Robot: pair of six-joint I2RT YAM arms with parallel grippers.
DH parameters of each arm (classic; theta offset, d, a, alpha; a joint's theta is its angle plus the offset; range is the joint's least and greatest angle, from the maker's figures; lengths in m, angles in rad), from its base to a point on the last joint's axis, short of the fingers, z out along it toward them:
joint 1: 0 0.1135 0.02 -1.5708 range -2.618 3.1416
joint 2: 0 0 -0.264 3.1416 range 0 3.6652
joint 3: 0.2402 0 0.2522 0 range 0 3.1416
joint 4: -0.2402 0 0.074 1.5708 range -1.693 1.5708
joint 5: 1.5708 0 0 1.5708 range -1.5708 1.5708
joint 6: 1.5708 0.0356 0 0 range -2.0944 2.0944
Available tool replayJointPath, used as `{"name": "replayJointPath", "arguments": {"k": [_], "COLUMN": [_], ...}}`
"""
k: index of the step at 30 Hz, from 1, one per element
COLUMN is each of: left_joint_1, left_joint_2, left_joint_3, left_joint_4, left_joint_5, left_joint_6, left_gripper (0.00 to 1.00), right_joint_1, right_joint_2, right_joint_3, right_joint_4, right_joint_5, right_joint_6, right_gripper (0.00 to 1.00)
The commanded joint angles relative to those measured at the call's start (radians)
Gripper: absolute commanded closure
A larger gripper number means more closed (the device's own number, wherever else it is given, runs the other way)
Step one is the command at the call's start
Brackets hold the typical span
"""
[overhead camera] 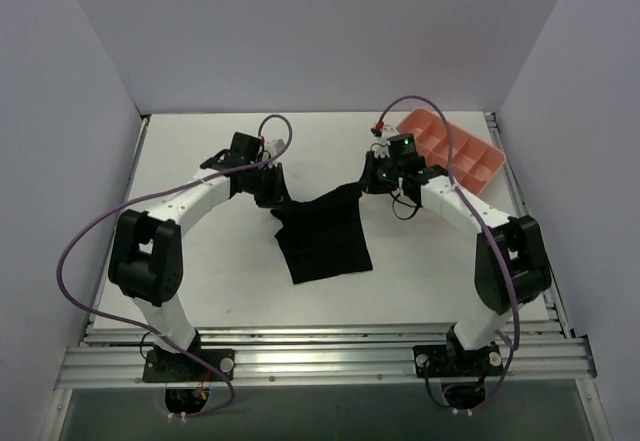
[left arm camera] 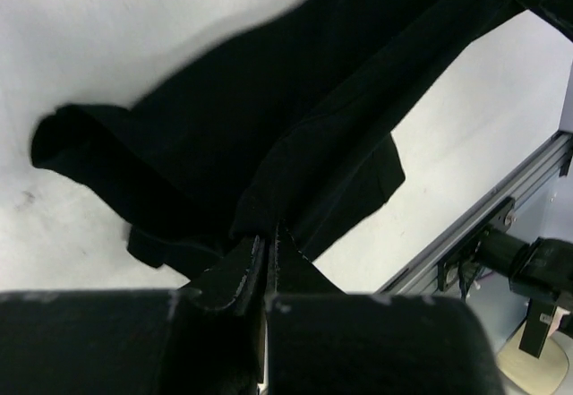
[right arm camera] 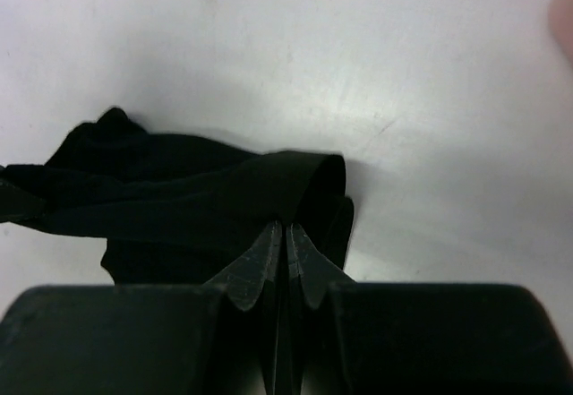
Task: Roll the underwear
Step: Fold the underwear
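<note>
The black underwear (overhead camera: pixel 325 233) hangs stretched between both grippers above the middle of the table, its lower part draped onto the white surface. My left gripper (overhead camera: pixel 272 197) is shut on the garment's left top corner; in the left wrist view (left arm camera: pixel 270 230) the fabric (left arm camera: pixel 269 117) runs out from the closed fingertips. My right gripper (overhead camera: pixel 368 183) is shut on the right top corner; in the right wrist view (right arm camera: pixel 286 227) a folded edge of the underwear (right arm camera: pixel 197 198) sits pinched at the tips.
A pink compartment tray (overhead camera: pixel 452 151) lies at the back right, just behind the right arm. An aluminium rail (overhead camera: pixel 320 356) runs along the near table edge. White walls enclose the left, back and right sides.
</note>
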Motion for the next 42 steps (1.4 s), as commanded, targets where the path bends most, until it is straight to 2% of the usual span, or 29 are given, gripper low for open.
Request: {"name": "replayJointPath", "arguments": {"k": [1, 12, 15, 16, 18, 19, 20, 21, 22, 25, 27, 30, 34, 42], "left_joint_1": [-0.028, -0.137, -0.176, -0.187, -0.222, -0.235, -0.247, -0.261, -0.264, -0.264, -0.262, -0.249, -0.25, -0.264], "left_joint_2": [-0.121, -0.308, -0.335, -0.351, -0.377, -0.385, -0.396, -0.423, -0.443, -0.531, -0.557, -0.499, -0.393, -0.33], "left_joint_3": [-0.068, -0.347, -0.407, -0.421, -0.467, -0.484, -0.504, -0.516, -0.527, -0.539, -0.509, -0.44, -0.367, -0.384], "left_joint_4": [0.076, 0.165, 0.189, 0.197, 0.223, 0.226, 0.225, 0.219, 0.219, 0.177, 0.138, 0.085, 0.038, -0.037], "left_joint_5": [0.022, 0.024, 0.021, 0.019, 0.03, 0.03, 0.027, 0.027, 0.022, -0.019, -0.056, -0.094, -0.102, -0.182], "left_joint_6": [-0.008, -0.074, -0.094, -0.098, -0.117, -0.123, -0.13, -0.137, -0.143, -0.153, -0.14, -0.111, -0.114, -0.222], "left_gripper": [0.96, 0.88, 0.84, 0.77, 0.7, 0.67, 0.63, 0.63, 0.62, 0.5, 0.45, 0.41, 0.4, 0.35], "right_joint_1": [0.059, 0.138, 0.141, 0.141, 0.142, 0.142, 0.144, 0.144, 0.148, 0.153, 0.153, 0.153, 0.153, 0.144], "right_joint_2": [-0.112, -0.399, -0.438, -0.447, -0.475, -0.498, -0.513, -0.53, -0.57, -0.645, -0.662, -0.621, -0.439, -0.265], "right_joint_3": [-0.086, -0.43, -0.501, -0.516, -0.551, -0.564, -0.573, -0.587, -0.591, -0.593, -0.579, -0.547, -0.458, -0.407], "right_joint_4": [0.006, 0.026, 0.02, 0.018, 0.006, -0.002, -0.01, -0.02, -0.025, -0.06, -0.072, -0.066, -0.103, -0.123], "right_joint_5": [0.041, 0.165, 0.203, 0.214, 0.249, 0.262, 0.28, 0.285, 0.291, 0.302, 0.312, 0.319, 0.326, 0.277], "right_joint_6": [0.013, 0.162, 0.191, 0.199, 0.231, 0.248, 0.263, 0.291, 0.306, 0.36, 0.38, 0.388, 0.359, 0.357], "right_gripper": [1.0, 1.0, 1.0, 1.0, 0.96, 0.9, 0.88, 0.86, 0.79, 0.66, 0.63, 0.61, 0.6, 0.6]}}
